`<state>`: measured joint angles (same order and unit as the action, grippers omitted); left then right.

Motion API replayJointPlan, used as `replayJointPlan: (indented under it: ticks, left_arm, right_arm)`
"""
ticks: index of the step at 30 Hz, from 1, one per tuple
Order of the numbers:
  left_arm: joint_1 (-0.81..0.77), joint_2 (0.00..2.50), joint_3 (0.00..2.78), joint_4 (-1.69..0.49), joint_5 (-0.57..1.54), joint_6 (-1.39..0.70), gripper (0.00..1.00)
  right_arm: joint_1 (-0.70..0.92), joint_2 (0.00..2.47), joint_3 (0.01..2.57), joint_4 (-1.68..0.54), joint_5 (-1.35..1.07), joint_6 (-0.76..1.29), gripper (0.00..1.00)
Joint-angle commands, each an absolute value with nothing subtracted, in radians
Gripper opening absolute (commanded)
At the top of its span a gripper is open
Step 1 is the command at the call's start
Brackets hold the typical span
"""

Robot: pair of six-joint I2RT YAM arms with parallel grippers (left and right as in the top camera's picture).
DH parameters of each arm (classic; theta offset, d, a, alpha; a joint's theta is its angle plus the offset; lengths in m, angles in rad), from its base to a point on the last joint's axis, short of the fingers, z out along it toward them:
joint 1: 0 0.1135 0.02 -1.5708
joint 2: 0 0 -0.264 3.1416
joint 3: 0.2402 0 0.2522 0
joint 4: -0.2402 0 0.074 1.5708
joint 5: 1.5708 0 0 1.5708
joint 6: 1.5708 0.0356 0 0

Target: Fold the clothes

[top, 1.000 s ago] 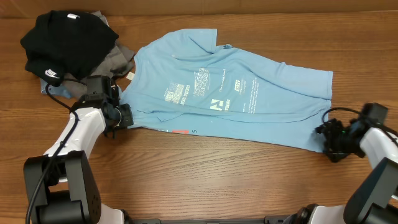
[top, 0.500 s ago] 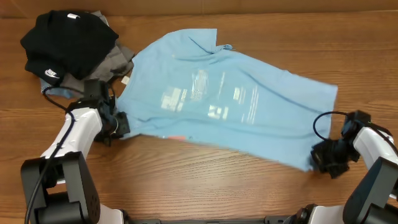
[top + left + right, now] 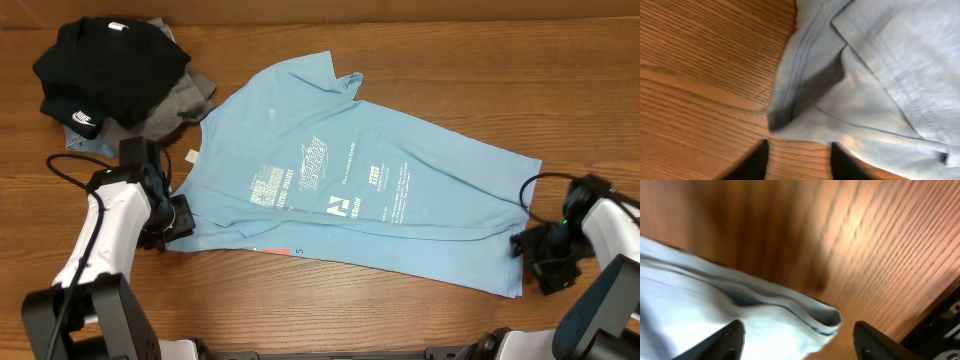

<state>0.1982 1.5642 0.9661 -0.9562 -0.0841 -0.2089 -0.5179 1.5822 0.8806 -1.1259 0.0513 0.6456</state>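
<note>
Though cropped at frame edge, left end effector (image 3: pixel 799 161) stands parted beside t-shirt (image 3: pixel 880 75) | right end effector (image 3: pixel 799 336) wide — seemingly empty.

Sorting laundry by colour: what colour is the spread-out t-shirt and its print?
Light sky-blue t-shirt with white print; clearest in the overhead view.

Wooden table (image 3: pixel 350 312) fills the overhead view, warm brown, grain running left to right. Along the top edge of the frame, a paler tan strip (image 3: pixel 450 8) sits behind it. Right wrist view: a bright sheen (image 3: pixel 860 225) on the wood, upper right.
</note>
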Motion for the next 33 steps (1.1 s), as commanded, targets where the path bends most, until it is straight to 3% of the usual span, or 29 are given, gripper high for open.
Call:
replayJointPlan:
  ticks: [1,4,9,11,16,25,29,33]
  left_arm:
    - [0.202,1.505,1.018,-0.962,-0.091,-0.207,0.57]
    - [0.201,1.488,1.063,-0.957,0.003,-0.15,0.6]
    - [0.163,1.485,1.179,-0.939,0.149,-0.016,0.63]
    - [0.13,1.486,1.225,-0.912,0.216,0.044,0.65]
    - [0.021,1.525,1.35,-0.862,0.255,0.08,0.58]
    - [-0.105,1.763,1.571,-0.809,0.252,0.113,0.58]
    - [-0.142,1.905,1.667,-0.74,0.252,0.113,0.59]
    - [-0.169,2.026,1.724,-0.638,0.252,0.112,0.68]
  right_arm:
    - [-0.546,1.567,0.991,-1.078,0.034,0.598,0.79]
    - [-0.546,1.567,1.053,-0.959,-0.125,0.459,0.8]
    - [-0.525,1.574,1.052,-0.708,-0.263,0.444,0.75]
    - [-0.509,1.589,1.052,-0.614,-0.264,0.444,0.75]
    - [-0.482,1.69,1.052,-0.456,-0.204,0.437,0.74]
    - [-0.48,1.874,1.052,-0.348,-0.203,0.437,0.68]
    - [-0.474,1.897,1.052,-0.351,-0.216,0.437,0.51]
    - [-0.464,1.907,1.052,-0.352,-0.243,0.436,0.33]
